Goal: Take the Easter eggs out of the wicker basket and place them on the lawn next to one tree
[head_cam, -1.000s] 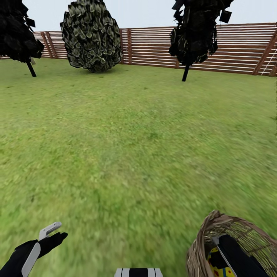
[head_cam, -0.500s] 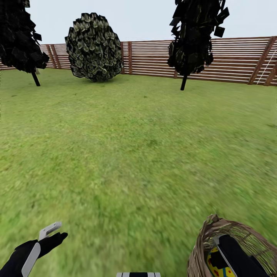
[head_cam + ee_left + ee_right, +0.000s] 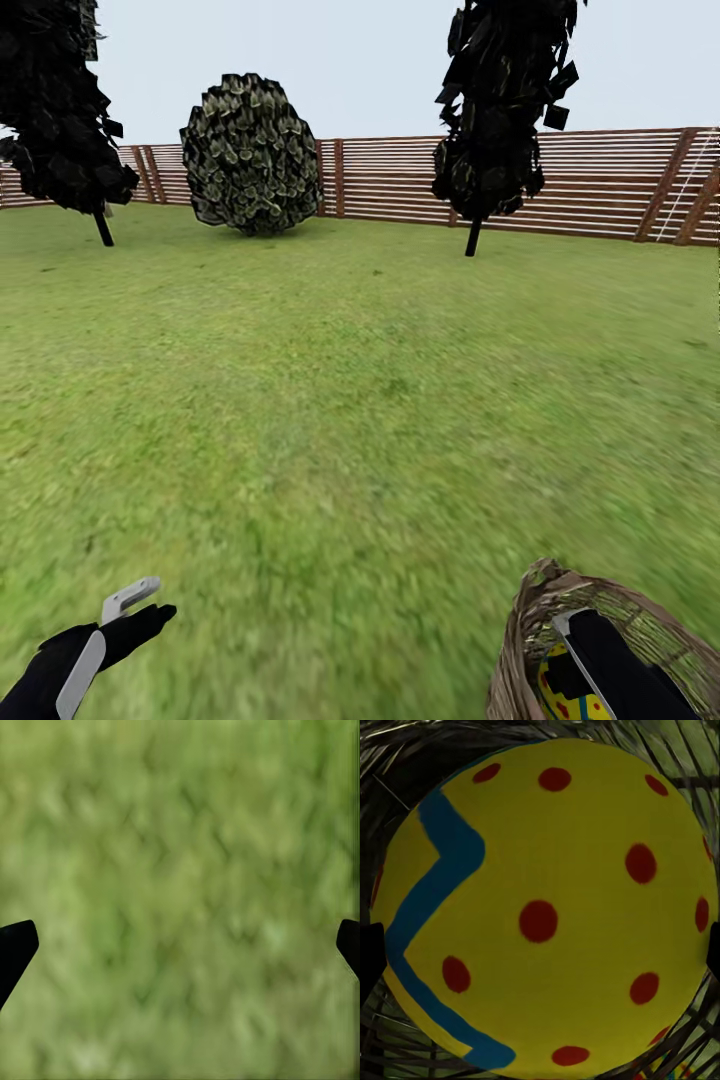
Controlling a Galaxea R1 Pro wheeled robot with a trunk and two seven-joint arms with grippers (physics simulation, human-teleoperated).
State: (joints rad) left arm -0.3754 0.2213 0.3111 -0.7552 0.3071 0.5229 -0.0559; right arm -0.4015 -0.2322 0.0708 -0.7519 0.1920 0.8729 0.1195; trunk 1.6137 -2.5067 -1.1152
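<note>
Wide open lawn (image 3: 360, 400) ahead, nothing standing on it between the near edge and the trees and bush. At the far side, spaced apart: a dark tree (image 3: 60, 110) on the left, a round bush (image 3: 252, 155) beside it, another dark tree (image 3: 500, 110) right of centre, with free gaps between them. Bare grass under the left gripper (image 3: 180, 937), fingertips spread wide, nothing between them. On the right, tight quarters: right arm down inside the basket (image 3: 545, 610), wicker wall close around, an egg (image 3: 547, 907) spanning the whole gap between the right gripper's fingertips, weave crowding behind it.
</note>
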